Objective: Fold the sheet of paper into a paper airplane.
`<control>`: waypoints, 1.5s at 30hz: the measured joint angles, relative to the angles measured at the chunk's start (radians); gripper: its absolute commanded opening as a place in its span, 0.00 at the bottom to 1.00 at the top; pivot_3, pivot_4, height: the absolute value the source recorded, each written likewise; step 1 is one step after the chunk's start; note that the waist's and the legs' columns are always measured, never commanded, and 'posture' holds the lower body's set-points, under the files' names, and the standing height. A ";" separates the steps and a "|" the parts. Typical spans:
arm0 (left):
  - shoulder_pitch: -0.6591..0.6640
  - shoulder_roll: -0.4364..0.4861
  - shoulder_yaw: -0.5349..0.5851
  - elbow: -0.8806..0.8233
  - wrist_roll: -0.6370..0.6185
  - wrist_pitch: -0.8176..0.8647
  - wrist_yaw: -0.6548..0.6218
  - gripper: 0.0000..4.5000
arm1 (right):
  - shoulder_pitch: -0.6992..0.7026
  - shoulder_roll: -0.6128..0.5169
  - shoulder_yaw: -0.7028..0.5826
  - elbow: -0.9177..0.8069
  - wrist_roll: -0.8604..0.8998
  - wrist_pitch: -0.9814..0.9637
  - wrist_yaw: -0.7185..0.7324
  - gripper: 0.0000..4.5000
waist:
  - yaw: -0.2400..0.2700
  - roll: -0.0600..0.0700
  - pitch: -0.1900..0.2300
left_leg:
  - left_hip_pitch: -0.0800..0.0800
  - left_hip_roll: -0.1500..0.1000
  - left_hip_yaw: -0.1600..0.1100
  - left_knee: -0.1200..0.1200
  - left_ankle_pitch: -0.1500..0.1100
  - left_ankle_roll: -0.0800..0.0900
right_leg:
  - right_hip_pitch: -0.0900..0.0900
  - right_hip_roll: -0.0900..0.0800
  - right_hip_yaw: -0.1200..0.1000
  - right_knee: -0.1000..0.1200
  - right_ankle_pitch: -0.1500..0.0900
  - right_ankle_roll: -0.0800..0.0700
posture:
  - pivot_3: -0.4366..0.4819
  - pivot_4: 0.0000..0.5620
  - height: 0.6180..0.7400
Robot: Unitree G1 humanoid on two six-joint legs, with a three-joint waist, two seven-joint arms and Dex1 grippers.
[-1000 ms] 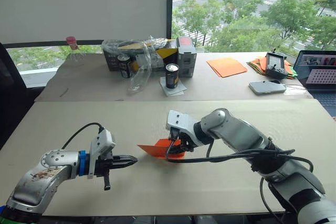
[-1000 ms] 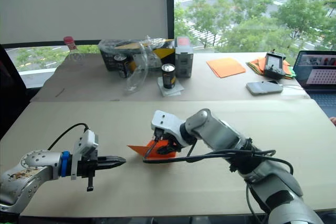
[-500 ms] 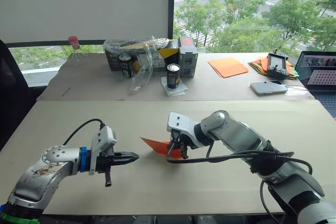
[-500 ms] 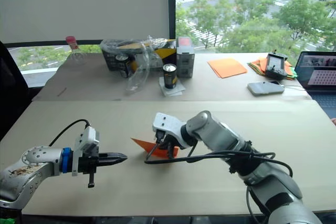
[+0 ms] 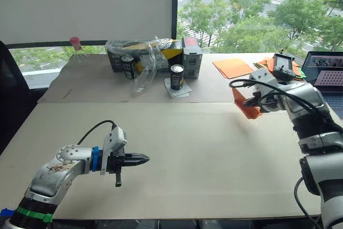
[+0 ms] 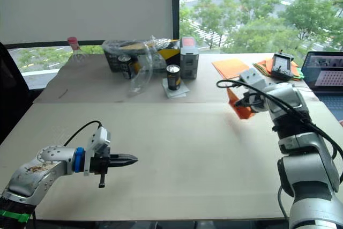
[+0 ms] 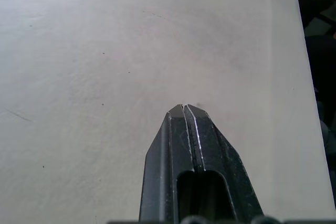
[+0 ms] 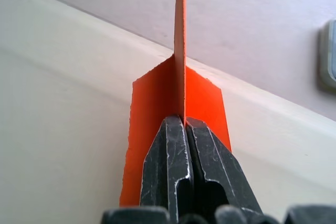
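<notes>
Paper airplane (image 8: 178, 103): folded orange wedge, carried aloft at far right over the surface (image 5: 203, 148), apparently for setting aside as finished. Right tool (image 8: 185, 124): clenched on its central fold. Left tool (image 5: 140, 159): closed, empty, parked low near the front.

2 beige tables (image 5: 177, 148) end to end; window (image 5: 252, 9) behind, green trees, daylight; white blind (image 5: 86, 6) left.

paper airplane (image 5: 244, 105) far right, cans (image 5: 176, 77) behind
</notes>
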 measured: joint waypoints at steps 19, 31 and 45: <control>-0.009 -0.016 -0.017 0.017 0.017 -0.019 0.003 0.00 | -0.106 0.004 -0.098 0.531 -0.119 -0.295 -0.093 0.01 | -0.026 0.001 0.000 | -0.006 0.000 0.004 0.004 -0.001 0.002 | -0.005 0.000 0.003 0.003 0.000 0.000 | 0.48 0.27 0.43; -0.060 -0.061 0.002 0.030 0.017 -0.042 0.019 0.00 | -0.128 -0.015 -0.100 0.525 -0.177 -0.294 -0.060 0.89 | -0.025 0.001 0.000 | -0.007 -0.001 0.004 0.006 -0.001 0.002 | -0.007 -0.001 0.004 0.006 0.000 0.000 | 0.48 0.27 0.43; -0.133 -0.127 0.042 0.129 0.046 -0.042 0.149 0.00 | 0.328 0.007 -0.277 -0.580 0.106 -0.286 0.234 1.00 | -0.014 0.005 0.002 | -0.014 0.000 0.002 0.014 -0.001 0.002 | -0.013 -0.001 0.002 0.015 0.000 0.001 | 0.48 0.27 0.43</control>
